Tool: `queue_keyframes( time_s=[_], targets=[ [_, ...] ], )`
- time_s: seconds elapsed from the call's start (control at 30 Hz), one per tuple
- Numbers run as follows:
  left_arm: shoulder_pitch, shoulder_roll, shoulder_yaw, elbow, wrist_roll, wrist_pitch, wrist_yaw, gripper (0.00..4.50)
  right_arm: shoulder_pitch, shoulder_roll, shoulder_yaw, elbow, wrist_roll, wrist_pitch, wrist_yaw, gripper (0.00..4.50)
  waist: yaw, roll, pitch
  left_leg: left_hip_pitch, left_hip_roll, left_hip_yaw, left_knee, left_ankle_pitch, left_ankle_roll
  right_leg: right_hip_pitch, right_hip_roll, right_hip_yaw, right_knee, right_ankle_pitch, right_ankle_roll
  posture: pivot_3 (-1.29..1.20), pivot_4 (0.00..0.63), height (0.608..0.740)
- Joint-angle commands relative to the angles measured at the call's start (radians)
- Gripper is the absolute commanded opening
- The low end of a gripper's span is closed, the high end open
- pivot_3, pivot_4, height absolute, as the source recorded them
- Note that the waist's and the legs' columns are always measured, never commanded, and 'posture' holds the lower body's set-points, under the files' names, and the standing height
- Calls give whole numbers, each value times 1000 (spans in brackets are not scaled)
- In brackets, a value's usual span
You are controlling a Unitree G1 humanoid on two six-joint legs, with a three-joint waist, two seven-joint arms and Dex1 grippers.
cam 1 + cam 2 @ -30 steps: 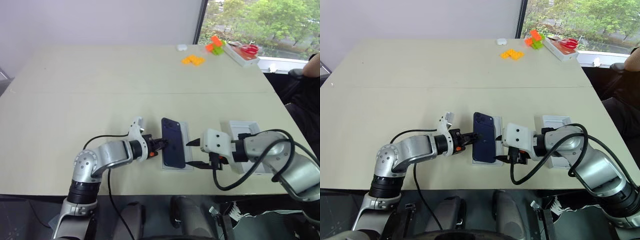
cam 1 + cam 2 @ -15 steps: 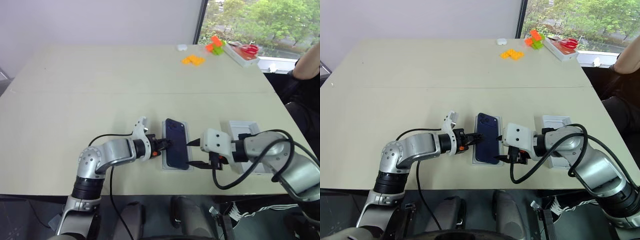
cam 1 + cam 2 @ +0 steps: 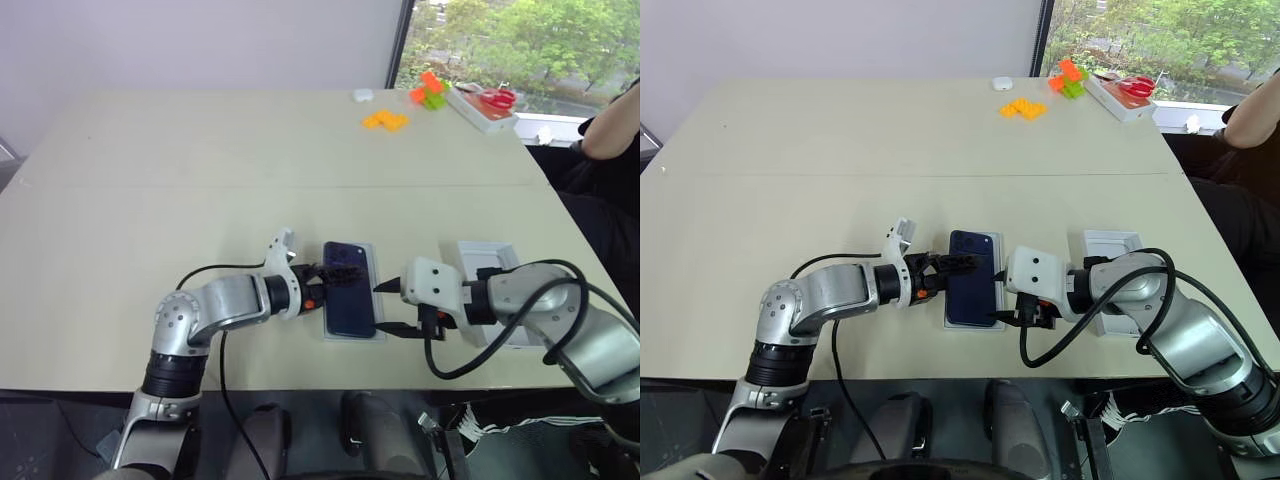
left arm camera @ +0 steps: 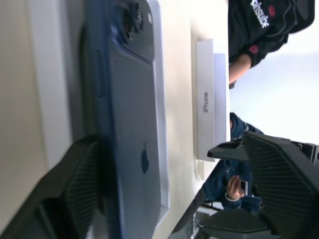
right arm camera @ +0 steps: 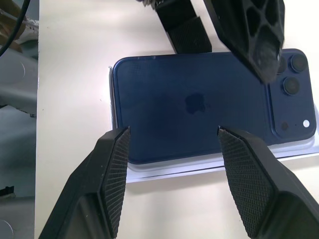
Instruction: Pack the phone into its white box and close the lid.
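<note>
Left gripper (image 3: 330, 275) — fingers spread, gripping nothing — sits at the left long edge of the phone (image 3: 349, 288). The phone lies back-up in the white box (image 3: 377, 333), long axis running away from the robot. Right gripper (image 3: 382, 307) stands unclosed and empty at the phone's right edge; the lid (image 3: 493, 290) lies further right, so the right arm is nearer it.

An office or lab room: a wide pale worktop (image 3: 200, 180), a plain wall (image 3: 200, 40), a large window (image 3: 520, 40) onto green trees.
</note>
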Motion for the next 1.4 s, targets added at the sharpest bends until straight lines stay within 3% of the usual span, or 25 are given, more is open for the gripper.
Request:
queue_keyframes(
  time_s=[0.03, 0.3, 0.5, 0.63, 0.77, 0.9, 1.13, 1.23, 1.4],
  targets=[
    [0, 46, 38, -78, -4, 19, -58, 4426, -6, -6, -13, -26, 12, -7, -2, 2954, 1, 0, 0, 0, 0, 0, 0, 0, 0, 0, 0, 0, 0, 0, 0, 0, 150, 726],
    [-26, 221, 55, -131, -4, 42, -214, 4426, -18, 3, -2, -5, 5, -21, 2, 2954, 1, 0, 0, 0, 0, 0, 0, 0, 0, 0, 0, 0, 0, 0, 0, 0, 150, 726],
    [-53, 411, 116, -120, -4, 22, -278, 4426, -22, 3, 2, 16, -1, -38, 3, 2954, -2, 0, 0, 0, 0, 0, 0, 0, 0, 0, 0, 0, 0, 0, 0, 0, 150, 726],
    [-9, 538, 178, -223, 386, -77, -373, 4426, -28, 15, -18, 59, -10, -40, -26, 2954, -5, 0, 0, 0, 0, 0, 0, 0, 0, 0, 0, 0, 0, -1, 0, 0, 150, 726],
    [83, 584, 104, -324, 699, -171, -563, 4426, -36, 33, -58, 86, -6, -20, -79, 2954, 0, 0, 0, 0, 0, 1, 0, 0, 0, -1, 0, 0, -1, -1, 0, 0, 150, 726],
    [235, 646, 1, -410, 983, -320, -868, 4426, -51, 58, -148, 73, 34, 149, -179, 2954, 0, 0, 1, -2, 1, 2, 0, 0, 0, -3, -1, 0, -2, 0, 0, 0, 150, 726],
    [278, 641, -102, -424, 1242, -490, -1170, 4426, -140, 56, -296, 47, 133, 634, -293, 2954, -1, 0, 1, -5, 1, 2, 0, 0, 0, -6, 0, 0, -2, -3, 3, 0, 150, 726],
    [275, 625, -130, -440, 1281, -558, -1308, 4426, -189, 44, -352, 69, 126, 863, -348, 2954, -3, 0, 1, -5, 2, 3, -1, -1, 1, -7, 0, 1, -1, -3, 3, 0, 150, 726],
    [256, 611, -200, -464, 1367, -643, -1488, 4426, -97, 5, -414, 93, 166, 901, -451, 2954, 1, 0, 1, -6, 2, 3, -1, -2, 4, -7, 0, 0, -2, -3, 4, 0, 150, 726]
  ],
)
